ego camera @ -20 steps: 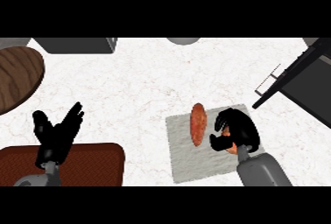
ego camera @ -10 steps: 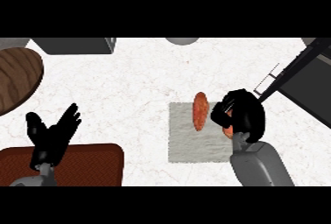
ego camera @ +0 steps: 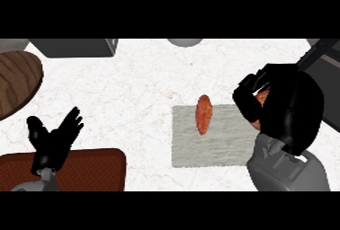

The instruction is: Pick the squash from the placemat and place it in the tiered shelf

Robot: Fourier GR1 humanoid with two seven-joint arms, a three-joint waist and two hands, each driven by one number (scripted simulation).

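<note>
My right hand (ego camera: pixel 282 105) hovers at the right edge of the grey placemat (ego camera: pixel 212 148), fingers curled round the squash (ego camera: pixel 263 97), of which only a small orange patch shows between them. A long orange vegetable (ego camera: pixel 204 114) lies across the placemat's far edge, apart from the hand. The dark tiered shelf (ego camera: pixel 325 56) stands at the far right, just beyond the hand. My left hand (ego camera: pixel 56 134) rests open at the lower left, fingers up.
A red-brown board (ego camera: pixel 86 170) lies under the left forearm. A round wooden board (ego camera: pixel 16 81) sits at the left edge. A grey box (ego camera: pixel 73 47) and a grey round object (ego camera: pixel 185 42) stand along the far edge.
The right hand has risen and moved right and away, off the placemat toward the shelf, carrying the orange patch with it. The long orange vegetable and the left hand have stayed put.
</note>
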